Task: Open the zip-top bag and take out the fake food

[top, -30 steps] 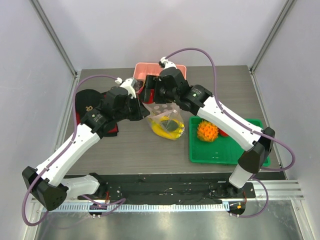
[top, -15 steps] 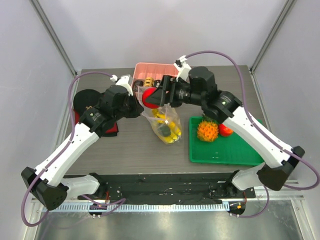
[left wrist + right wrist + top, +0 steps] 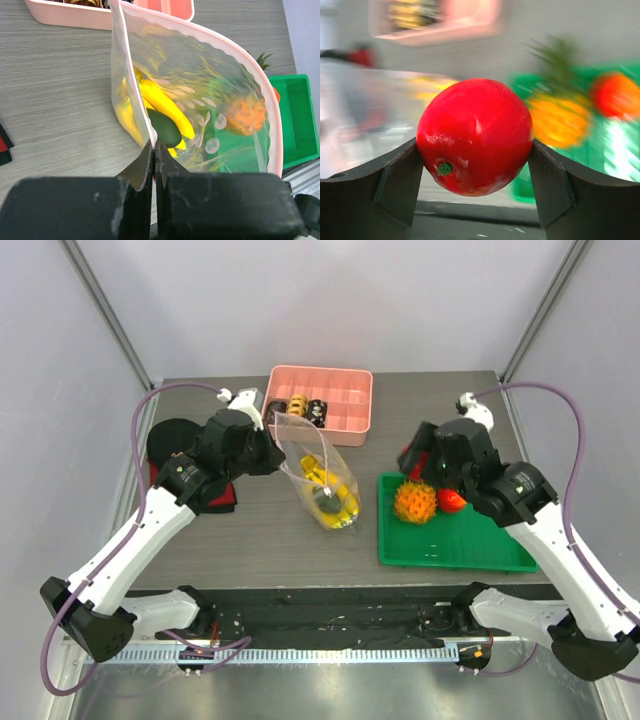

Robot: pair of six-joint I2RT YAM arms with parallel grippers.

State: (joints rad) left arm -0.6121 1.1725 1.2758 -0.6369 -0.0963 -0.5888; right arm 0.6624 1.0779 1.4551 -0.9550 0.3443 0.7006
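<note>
We are in the removal step. Our right pincer point(image 3: 475, 146) holds a red round fruit point(image 3: 472, 122) between jaws spread wide around it, hanging near the far left corner of the green tray point(image 3: 450, 548). The pineapple point(image 3: 414, 502) and a second red fruit point(image 3: 451, 500) already lie in that tray. Our left pincer point(image 3: 155, 146) is pinched tight on one lip of the zip-top bag point(image 3: 210, 85), holding its mouth up and open above the table point(image 3: 250, 530). The banana point(image 3: 165, 102) and avocado point(image 3: 165, 129) lie inside the bag.

Next, we judge, the fruit must go down into the tray before the jaws release it. It is smooth, glossy and round, so it would likely roll if dropped from a height. The bag is thin, clear, crinkly film with a pinkish zip strip. It would probably sag shut if the lip slipped. The pineapple looks knobbly and should stay where it lies.
</note>
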